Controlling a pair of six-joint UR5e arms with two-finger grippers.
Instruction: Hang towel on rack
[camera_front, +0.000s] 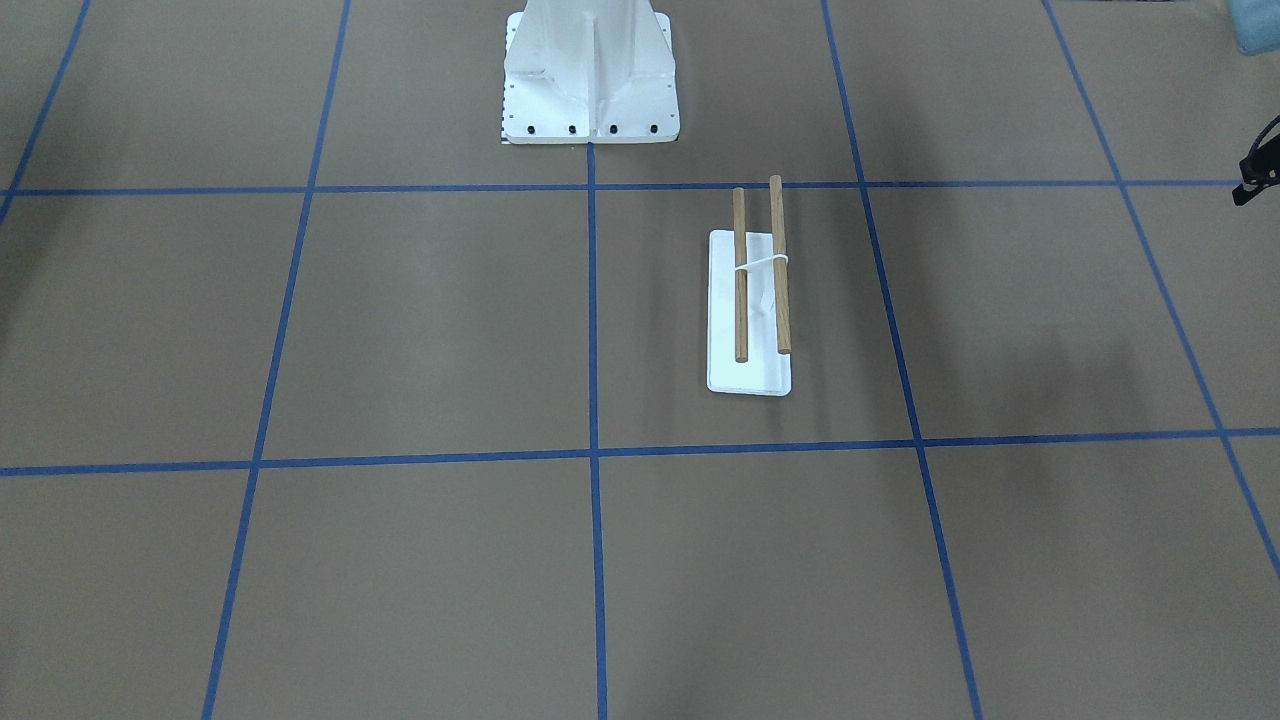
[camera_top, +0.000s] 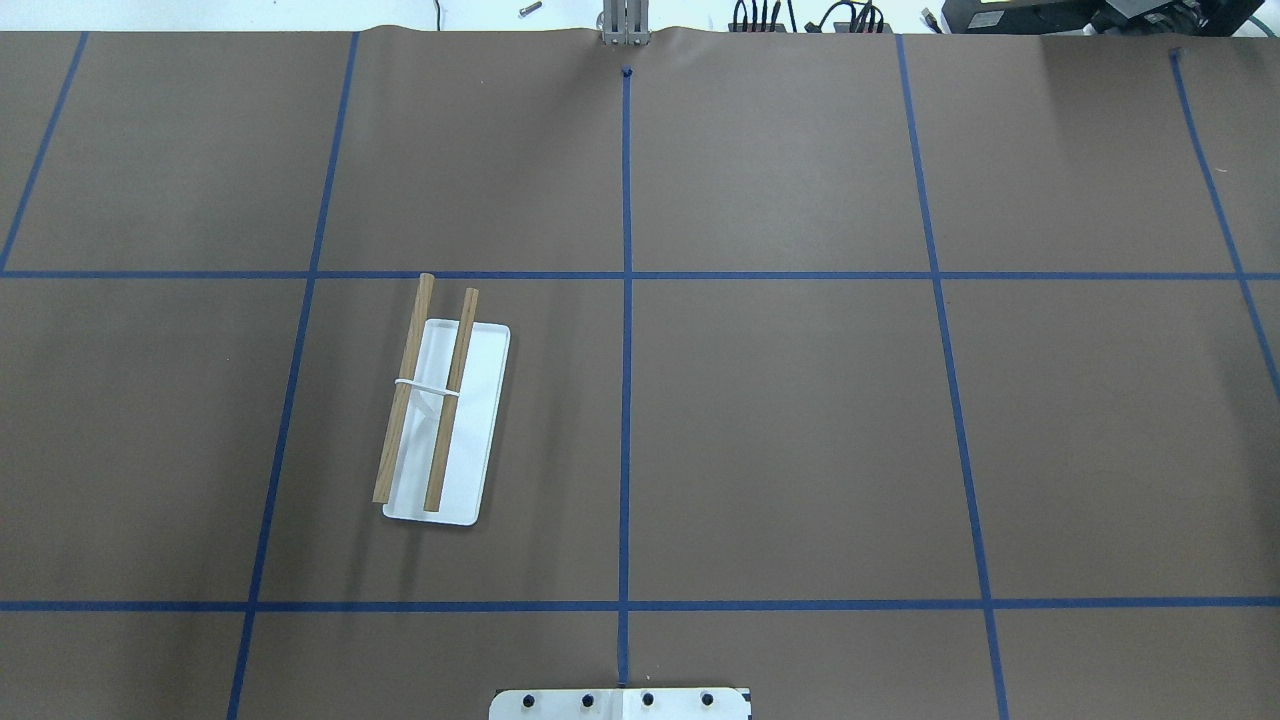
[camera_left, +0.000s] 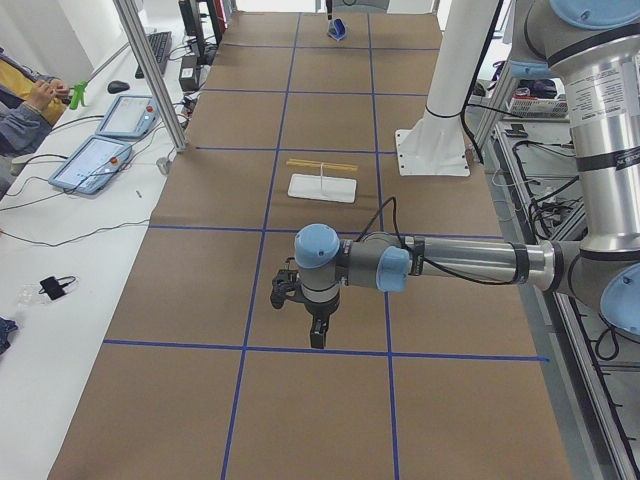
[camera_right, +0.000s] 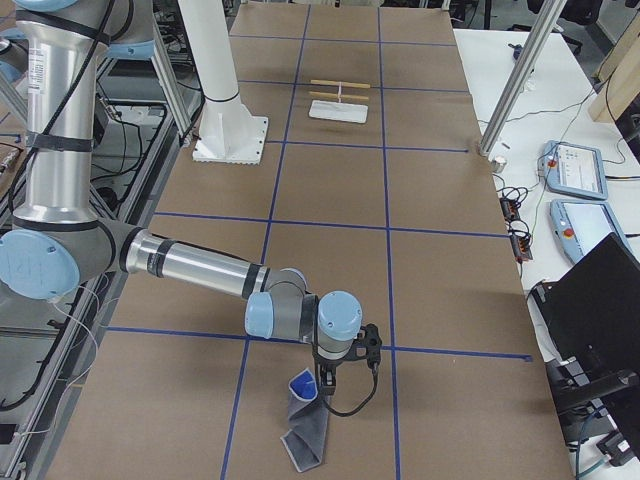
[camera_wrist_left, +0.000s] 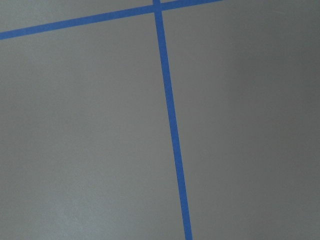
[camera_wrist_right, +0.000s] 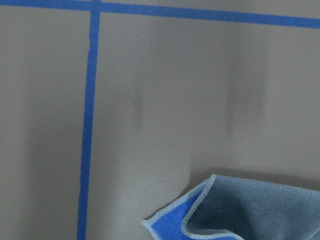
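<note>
The rack (camera_front: 779, 265), two wooden rods over a white base plate, stands bare near the table's middle; it also shows in the overhead view (camera_top: 404, 390) and both side views (camera_left: 322, 163) (camera_right: 340, 85). The towel (camera_right: 306, 430), grey with a blue side, lies crumpled at the table's right end, far from the rack. It also shows in the right wrist view (camera_wrist_right: 250, 210). My right gripper (camera_right: 325, 382) hangs right at the towel's top fold; I cannot tell if it is open or shut. My left gripper (camera_left: 316, 338) hangs over bare table at the left end; its state is unclear.
The white bolted pedestal (camera_front: 590, 70) stands behind the rack at the robot's side. Blue tape lines grid the brown table. A side bench with tablets (camera_left: 100, 150), cables and an aluminium post (camera_left: 150, 70) runs along the far edge, with an operator (camera_left: 25, 95) seated there.
</note>
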